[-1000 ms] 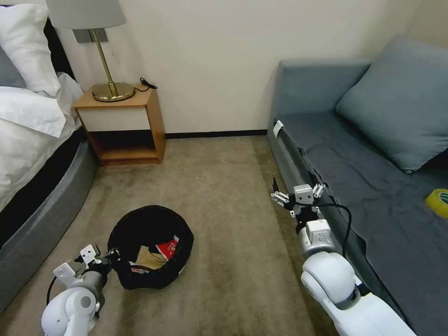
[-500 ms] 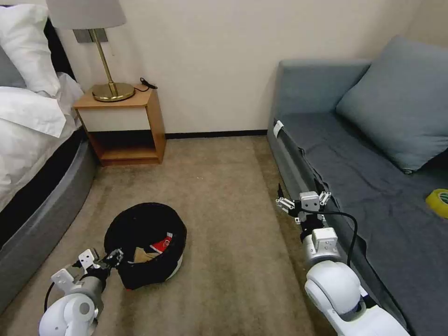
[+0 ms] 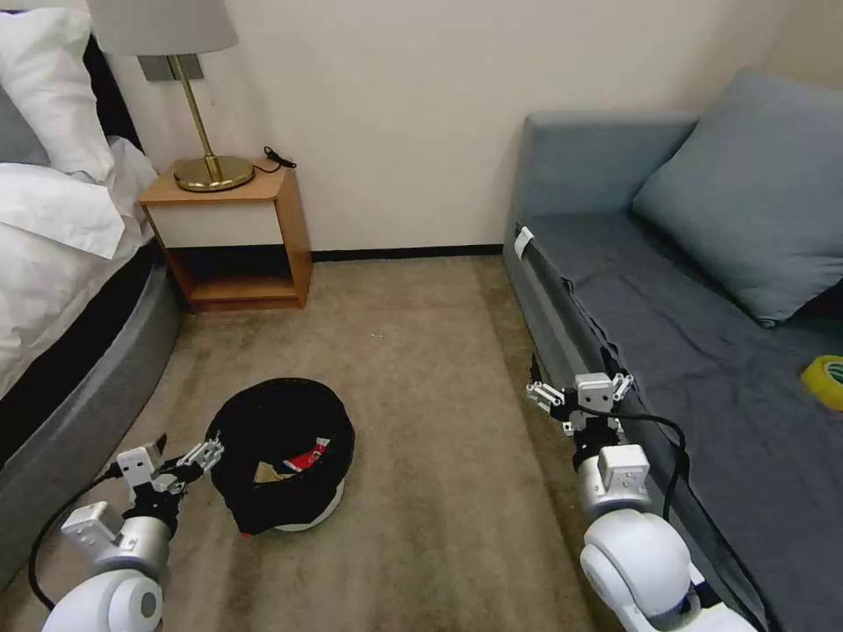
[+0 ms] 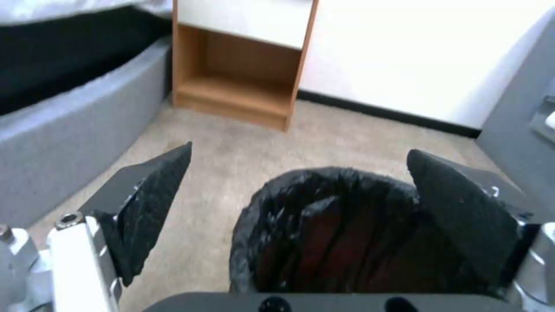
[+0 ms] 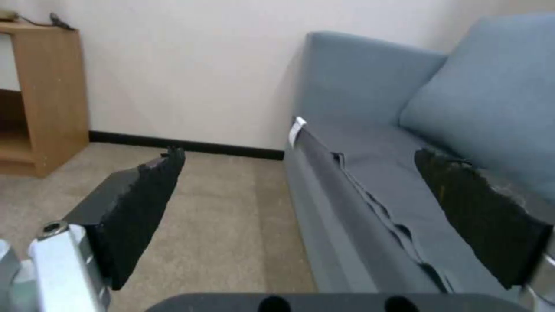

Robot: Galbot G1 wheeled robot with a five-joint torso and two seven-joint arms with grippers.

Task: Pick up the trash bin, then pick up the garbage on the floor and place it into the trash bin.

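The trash bin [image 3: 279, 420], round and black with a glossy liner, sits on the carpet with its whitish base showing at the near side. Garbage lies inside it: a red-and-white packet [image 3: 307, 458] and a brown paper piece [image 3: 266, 472]. My left gripper [image 3: 186, 449] is open just left of the bin's rim, not touching it. In the left wrist view the bin [image 4: 324, 216] sits between and beyond the spread fingers of the left gripper [image 4: 299, 151]. My right gripper [image 3: 572, 376] hangs open beside the sofa's front edge; the right wrist view shows nothing between the fingers of the right gripper [image 5: 298, 156].
A bed [image 3: 53, 351] borders the left side. A wooden nightstand [image 3: 233, 237] with a brass lamp [image 3: 206, 167] stands at the back wall. The grey sofa [image 3: 702, 351] runs along the right, with a yellow tape roll [image 3: 825, 379] on its seat. Open carpet [image 3: 430, 369] lies between.
My left gripper let go of the bin's rim, opened and rose. The bin settled onto the carpet. My right gripper pulled back slightly toward me.
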